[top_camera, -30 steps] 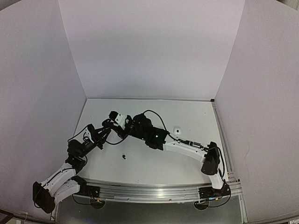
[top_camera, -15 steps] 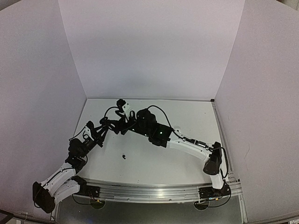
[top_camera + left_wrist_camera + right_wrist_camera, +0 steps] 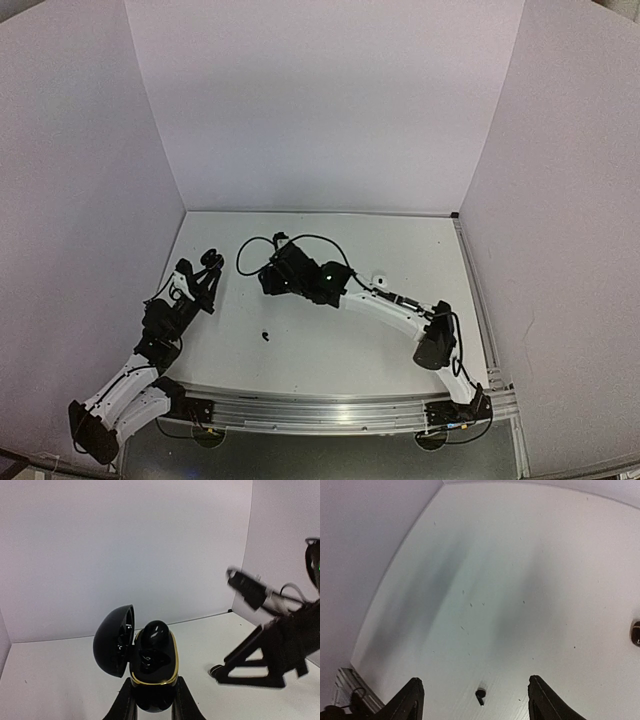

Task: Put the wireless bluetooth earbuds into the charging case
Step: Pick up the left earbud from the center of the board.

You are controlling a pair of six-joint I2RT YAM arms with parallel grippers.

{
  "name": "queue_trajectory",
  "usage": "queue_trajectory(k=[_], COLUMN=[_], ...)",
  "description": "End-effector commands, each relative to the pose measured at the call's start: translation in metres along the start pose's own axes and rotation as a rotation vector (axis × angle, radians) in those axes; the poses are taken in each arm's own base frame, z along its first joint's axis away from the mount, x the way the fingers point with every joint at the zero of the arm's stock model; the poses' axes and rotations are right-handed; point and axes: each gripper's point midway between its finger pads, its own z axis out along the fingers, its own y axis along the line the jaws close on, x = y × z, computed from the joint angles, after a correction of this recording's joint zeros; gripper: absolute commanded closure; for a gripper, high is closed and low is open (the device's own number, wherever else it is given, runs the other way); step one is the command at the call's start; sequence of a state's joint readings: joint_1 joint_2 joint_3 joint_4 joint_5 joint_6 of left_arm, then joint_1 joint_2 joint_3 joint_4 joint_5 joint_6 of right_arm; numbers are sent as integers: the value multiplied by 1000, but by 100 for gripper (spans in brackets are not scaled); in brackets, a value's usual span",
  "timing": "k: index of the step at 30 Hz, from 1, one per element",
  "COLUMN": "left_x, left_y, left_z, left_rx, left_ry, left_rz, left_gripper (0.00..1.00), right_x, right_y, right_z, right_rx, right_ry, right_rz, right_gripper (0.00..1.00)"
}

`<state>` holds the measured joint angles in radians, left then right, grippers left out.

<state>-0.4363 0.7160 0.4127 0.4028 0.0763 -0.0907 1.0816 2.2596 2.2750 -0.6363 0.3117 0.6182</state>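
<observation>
Pinching one open case (image 3: 152,666), left hand (image 3: 151,702) — right hand (image 3: 476,685) spread above one earbud (image 3: 480,695).

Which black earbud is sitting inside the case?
The earbud sitting in the open case that the left end effector grips; the other earbud lies loose on the table.

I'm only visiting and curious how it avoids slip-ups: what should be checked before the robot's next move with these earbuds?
1. Black charging case held by left gripper: ok.
2. Case lid open: ok.
3. Seated black earbud in the case: ok.
4. Second socket free: cannot tell.
5. Right gripper open, empty: ok.
6. Loose black earbud on the table, ahead of right gripper: ok.
</observation>
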Motion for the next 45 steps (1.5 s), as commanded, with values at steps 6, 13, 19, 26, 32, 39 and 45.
queue_trajectory(k=[6,13,19,26,32,39,45], left_x=[-23,-18,-17,-10,-7,-10,-10], left_y=[6,3,3,0,-1,-1,-2], left_z=[-6,-4,-4,-2,-1,0,0], left_rx=[-38,-16,-15,5,16,16,19], left_ry=[-52,-37,-29,-10,1,-5,-6], left_rz=[53,59,60,66,69,68,68], left_gripper=[100,100,100,100,100,100,100], right_x=[121,159,167,188,190,197,197], right_y=[2,1,-12,-6,-12,-17,-21], right_z=[70,104,112,123,126,126,123], right_rx=[62,60,131,77,98,108,116], right_ry=[293,333,307,363,359,383,386], right_rz=[-55,-173,-270,-274,-291,-302,-336], right_gripper=[42,42,51,54,56,68,74])
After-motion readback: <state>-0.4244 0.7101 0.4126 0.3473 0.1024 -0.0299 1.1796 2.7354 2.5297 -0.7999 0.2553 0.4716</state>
